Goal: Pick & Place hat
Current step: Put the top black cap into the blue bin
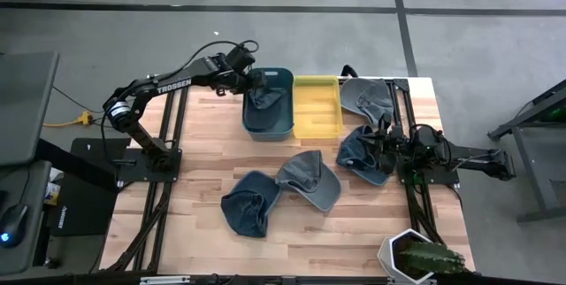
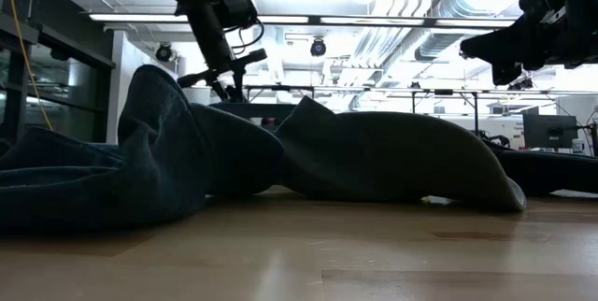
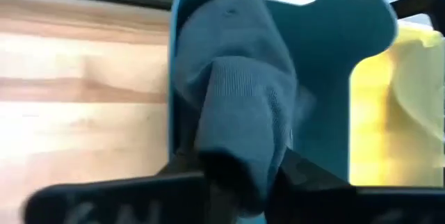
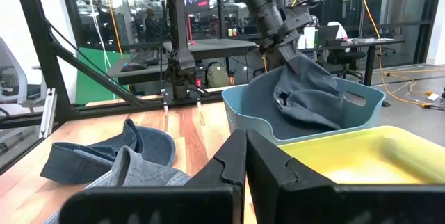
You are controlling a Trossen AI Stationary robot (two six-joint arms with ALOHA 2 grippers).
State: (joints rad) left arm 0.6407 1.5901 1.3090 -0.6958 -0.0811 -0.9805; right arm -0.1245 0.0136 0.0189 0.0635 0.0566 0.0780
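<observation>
Left gripper (image 1: pixel 252 81), jaws clamped on a hat (image 1: pixel 265 101), hangs over the blue bin (image 1: pixel 285 127); right gripper (image 1: pixel 382 142) waits, jaws together, near the desk (image 1: pixel 203 143) edge.

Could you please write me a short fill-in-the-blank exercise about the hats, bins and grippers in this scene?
1. The left gripper holds a hat over the ____ bin.
2. The bin beside it is ____ in colour.
3. The right gripper has its fingers ____.

Missing words: blue; yellow; shut
</observation>
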